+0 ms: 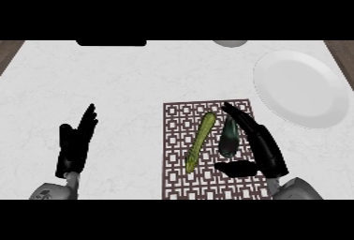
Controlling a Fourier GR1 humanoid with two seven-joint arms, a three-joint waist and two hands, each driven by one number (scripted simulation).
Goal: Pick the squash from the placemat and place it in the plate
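On the brown patterned placemat point(181, 187) lie two long vegetables. A slim yellow-green squash point(200, 140) runs diagonally down its middle. To its right lies a shorter dark green one point(229, 136). My right hand point(266, 150) is over the mat's right side, open, with curved fingers along the dark vegetable's right edge and the thumb point(236, 168) below its lower end. The white plate point(302, 86) sits at the upper right, off the mat. At the lower left my left hand point(75, 140) rests open, fingers up.
The counter top point(104, 75) is white marble with wood showing at both upper corners. A dark flat object point(110, 43) lies at the far edge, and a pale round thing point(230, 43) is cut off there too.
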